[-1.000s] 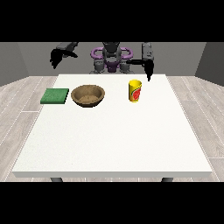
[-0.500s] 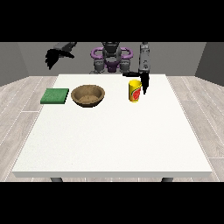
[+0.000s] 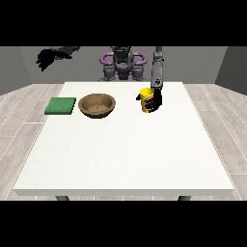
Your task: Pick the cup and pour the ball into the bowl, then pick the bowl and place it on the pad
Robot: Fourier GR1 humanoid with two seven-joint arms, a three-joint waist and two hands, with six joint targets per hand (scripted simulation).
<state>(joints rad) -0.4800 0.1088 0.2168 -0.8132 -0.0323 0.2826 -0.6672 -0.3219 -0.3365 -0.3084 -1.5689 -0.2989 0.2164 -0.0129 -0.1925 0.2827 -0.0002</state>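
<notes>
The near part of the white surface (image 3: 125,164) carries nothing that belongs to the task; all the things stand in a row toward the far side. There, at the view's left, lies the green pad (image 3: 61,105), flat and with nothing on it. Just beside it, to the right, stands the brown bowl (image 3: 97,104), upright, and it looks empty inside, so the pouring is not done yet. Further right, apart from the bowl, stands the yellow cup (image 3: 146,99), upright on the surface; the ball cannot be seen from here. The hand at the view's right (image 3: 155,100) is right at the cup, on its right side, and its dark fingers seem to lie against the cup's wall, but I cannot tell if they are already closed round it or only near it. Behind, above the far edge, the hand at the view's left (image 3: 47,58) hangs in the air, well apart from all things, with fingers that look spread and holding nothing. In my judgement only the very first step, grasping the cup, is under way; lifting, pouring, and moving the bowl to the pad all remain.
</notes>
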